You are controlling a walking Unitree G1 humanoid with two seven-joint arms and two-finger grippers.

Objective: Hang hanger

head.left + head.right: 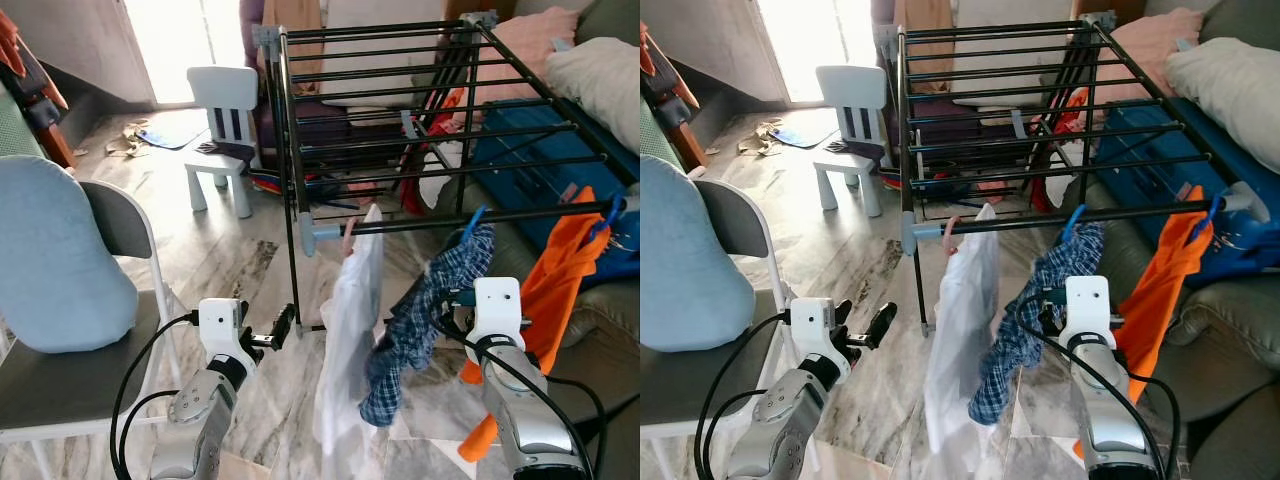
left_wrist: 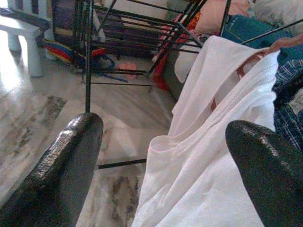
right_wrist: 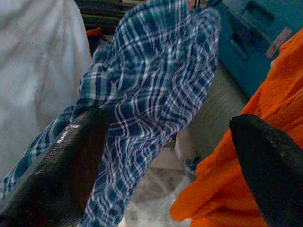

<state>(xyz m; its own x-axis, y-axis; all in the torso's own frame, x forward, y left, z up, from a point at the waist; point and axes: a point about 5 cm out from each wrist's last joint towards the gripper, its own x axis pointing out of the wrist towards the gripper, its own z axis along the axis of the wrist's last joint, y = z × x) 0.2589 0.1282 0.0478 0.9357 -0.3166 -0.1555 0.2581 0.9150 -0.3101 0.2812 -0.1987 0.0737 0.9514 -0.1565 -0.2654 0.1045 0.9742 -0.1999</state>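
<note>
A black drying rack (image 1: 400,100) stands on the marble floor (image 1: 230,260), and 3 garments hang from its front rail (image 1: 470,218). On the robot's left hangs a white shirt (image 1: 350,330) on a pinkish hanger (image 1: 348,232) whose hook sits over the rail. In the middle a blue plaid shirt (image 1: 425,310) hangs from a blue hanger (image 1: 472,225), and on the right an orange garment (image 1: 550,290) hangs from another blue hook (image 1: 608,215).

The left gripper (image 1: 282,328) is held low, just beside the white shirt's left edge and not touching it; its 2 black fingers (image 2: 61,165) stand wide apart with nothing between them. The right gripper (image 3: 161,161) is raised in front of the plaid shirt, between it and the orange garment; its fingers (image 3: 61,165) are also spread, holding nothing, with the plaid cloth just beyond them.

To the left stands a grey folding chair (image 1: 120,230) carrying a pale blue cushion (image 1: 50,260). A small white child's chair (image 1: 222,130) sits further back near the bright doorway. A blue suitcase (image 1: 540,170) lies behind the rack on the right.
</note>
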